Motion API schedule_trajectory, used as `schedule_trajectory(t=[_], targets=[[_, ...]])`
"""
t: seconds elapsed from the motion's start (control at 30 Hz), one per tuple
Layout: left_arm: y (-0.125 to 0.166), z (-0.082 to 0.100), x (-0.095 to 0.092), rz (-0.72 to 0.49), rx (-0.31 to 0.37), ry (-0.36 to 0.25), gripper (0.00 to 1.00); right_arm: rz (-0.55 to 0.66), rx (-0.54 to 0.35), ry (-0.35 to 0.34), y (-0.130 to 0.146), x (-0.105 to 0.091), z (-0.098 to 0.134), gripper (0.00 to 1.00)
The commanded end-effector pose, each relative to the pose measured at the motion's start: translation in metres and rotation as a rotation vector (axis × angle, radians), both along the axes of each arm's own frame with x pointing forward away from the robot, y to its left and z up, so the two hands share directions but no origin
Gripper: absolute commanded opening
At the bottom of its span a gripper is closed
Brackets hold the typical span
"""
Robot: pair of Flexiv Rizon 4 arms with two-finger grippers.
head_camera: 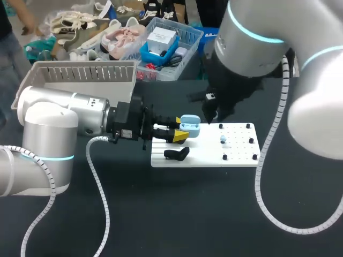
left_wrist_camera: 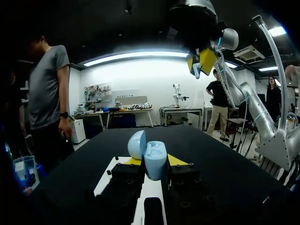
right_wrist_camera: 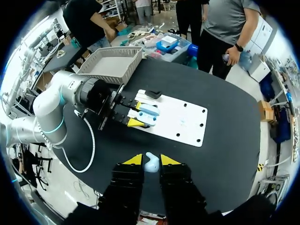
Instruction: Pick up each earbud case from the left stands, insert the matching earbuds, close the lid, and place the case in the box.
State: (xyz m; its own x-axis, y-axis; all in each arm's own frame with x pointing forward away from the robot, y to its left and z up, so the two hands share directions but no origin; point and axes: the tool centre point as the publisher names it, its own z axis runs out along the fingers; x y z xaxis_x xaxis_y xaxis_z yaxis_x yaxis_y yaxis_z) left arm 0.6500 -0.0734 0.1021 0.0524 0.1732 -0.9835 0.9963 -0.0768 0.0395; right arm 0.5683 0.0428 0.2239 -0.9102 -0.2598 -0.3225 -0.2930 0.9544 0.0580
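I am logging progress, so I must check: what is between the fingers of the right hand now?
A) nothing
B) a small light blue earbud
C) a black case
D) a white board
B: the right wrist view shows a small light blue earbud pinched between the yellow tips of the right hand.

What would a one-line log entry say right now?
left gripper: shut on open blue case over white board | right gripper: shut on blue earbud
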Motion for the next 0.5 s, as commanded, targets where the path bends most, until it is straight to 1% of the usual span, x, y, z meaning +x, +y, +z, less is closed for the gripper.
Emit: schedule_trajectory(t=[0.03,0.1,0.27,0.37,0.5], targets=[[0.0,0.0,-0.001,0.005,0.0,-0.002,0.0,-0.018,-0.06,0.086,0.02,0.012,-0.008,0.0],[0.0,0.0,-0.001,0.005,0.0,-0.002,0.0,-0.028,-0.078,0.109,0.024,0.015,-0.012,0.0],[0.0,0.0,-0.001,0.005,0.0,-0.002,0.0,-0.038,-0.139,0.131,0.026,0.022,-0.022,0.0],[0.0,0.0,-0.001,0.005,0.0,-0.002,0.0,-0.052,-0.155,0.147,0.023,0.026,-0.029,0.0],[0.0,0.0,-0.001,0.005,0.0,-0.002,0.0,-0.061,-0.162,0.143,0.021,0.029,-0.032,0.0]])
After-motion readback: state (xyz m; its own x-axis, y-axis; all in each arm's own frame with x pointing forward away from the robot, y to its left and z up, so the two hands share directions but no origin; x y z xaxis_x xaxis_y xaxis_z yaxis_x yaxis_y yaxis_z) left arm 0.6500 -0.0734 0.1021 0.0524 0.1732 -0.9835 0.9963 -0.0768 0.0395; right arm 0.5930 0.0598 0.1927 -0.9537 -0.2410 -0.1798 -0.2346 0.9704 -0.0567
